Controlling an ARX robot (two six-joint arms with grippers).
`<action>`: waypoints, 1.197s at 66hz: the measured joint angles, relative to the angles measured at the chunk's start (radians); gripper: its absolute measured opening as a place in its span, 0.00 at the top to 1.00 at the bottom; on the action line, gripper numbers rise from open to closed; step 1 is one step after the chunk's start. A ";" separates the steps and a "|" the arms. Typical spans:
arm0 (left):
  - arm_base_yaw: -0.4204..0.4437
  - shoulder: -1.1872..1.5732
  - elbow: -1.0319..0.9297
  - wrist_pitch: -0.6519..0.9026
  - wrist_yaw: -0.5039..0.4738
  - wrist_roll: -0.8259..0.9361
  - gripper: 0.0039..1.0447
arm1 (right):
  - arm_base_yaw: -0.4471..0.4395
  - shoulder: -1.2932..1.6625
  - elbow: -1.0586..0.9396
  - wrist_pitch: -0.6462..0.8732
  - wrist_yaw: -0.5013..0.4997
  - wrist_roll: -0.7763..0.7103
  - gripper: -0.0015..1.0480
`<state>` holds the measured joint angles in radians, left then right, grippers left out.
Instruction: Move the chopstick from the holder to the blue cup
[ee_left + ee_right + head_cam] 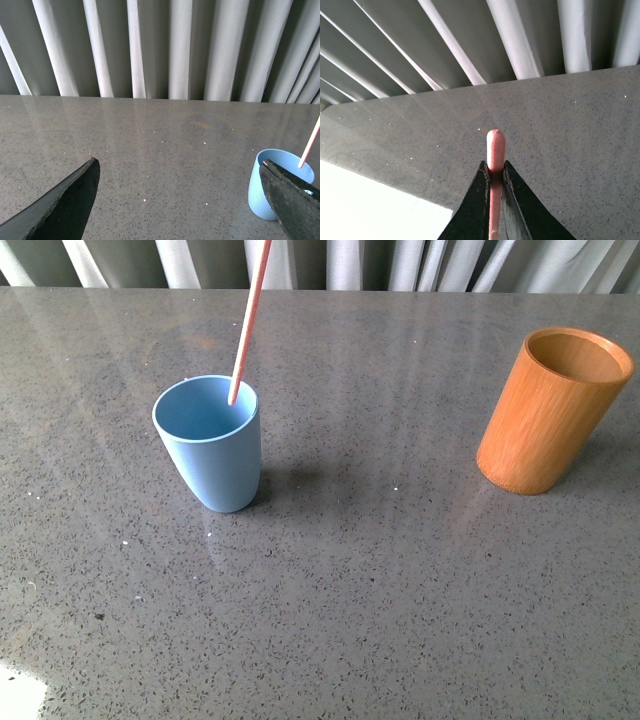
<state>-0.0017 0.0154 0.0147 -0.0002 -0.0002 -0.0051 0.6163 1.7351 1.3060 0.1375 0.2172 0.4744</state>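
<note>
A pale pink chopstick (249,320) slants down from the top of the front view, its lower tip just inside the mouth of the blue cup (212,447) at mid-left. The orange-brown holder (548,410) stands at the right, with nothing showing in its mouth. Neither arm shows in the front view. My right gripper (495,167) is shut on the chopstick (495,147), whose rounded end sticks out past the fingertips. My left gripper (180,167) is open with nothing between its jaws; the blue cup (272,187) and the chopstick (310,145) sit beside one of its fingers (290,200).
The grey speckled table (380,570) stretches between cup and holder. Pleated white curtains (400,260) hang behind its far edge. A bright white patch (365,205) fills one corner of the right wrist view.
</note>
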 joint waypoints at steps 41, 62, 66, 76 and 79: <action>0.000 0.000 0.000 0.000 0.000 0.000 0.08 | 0.077 0.094 -0.033 0.060 0.014 -0.011 0.97; 0.000 0.000 0.000 0.000 0.000 0.000 0.08 | 0.085 0.133 -0.057 0.066 0.037 -0.052 0.97; 0.000 0.000 0.000 0.000 0.000 0.000 0.08 | 0.090 0.133 -0.064 0.068 0.039 -0.059 0.97; 0.000 0.000 0.000 0.000 0.000 0.000 0.08 | 0.099 0.133 -0.085 0.072 0.038 -0.069 0.97; 0.000 0.000 0.000 0.000 0.000 0.000 0.08 | 0.102 0.133 -0.091 0.072 0.038 -0.071 0.97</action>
<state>-0.0017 0.0154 0.0147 -0.0002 -0.0002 -0.0051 0.7185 1.8683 1.2152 0.2100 0.2550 0.4034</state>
